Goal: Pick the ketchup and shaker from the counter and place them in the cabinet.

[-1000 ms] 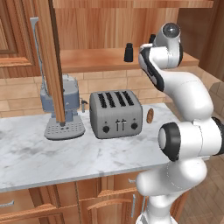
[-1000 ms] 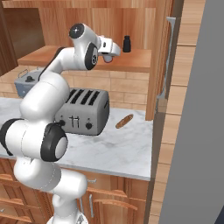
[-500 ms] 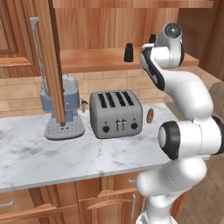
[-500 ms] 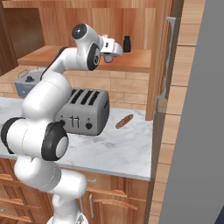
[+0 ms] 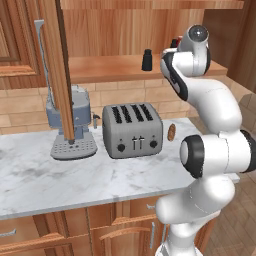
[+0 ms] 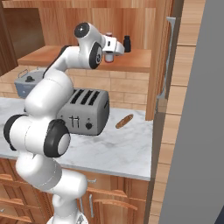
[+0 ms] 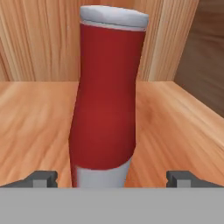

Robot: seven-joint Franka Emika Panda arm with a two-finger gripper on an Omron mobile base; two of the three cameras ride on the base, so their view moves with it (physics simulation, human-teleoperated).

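Presently the ketchup [image 7: 107,96] stands upright on the plank shelf of the cabinet [image 7: 35,127], near the front edge. The gripper [image 7: 111,178] is level with it, its two finger tips [image 7: 43,178] spread wide on either side of the bottle's base and clear of it, gripping nothing. The shaker [image 5: 147,59] stands upright on the same shelf, apart from the arm. On the marble counter [image 5: 60,180] below sit the toaster [image 5: 132,130], a small tan-brown oval item [image 5: 171,132] just beside it, and a coffee machine [image 5: 71,125].
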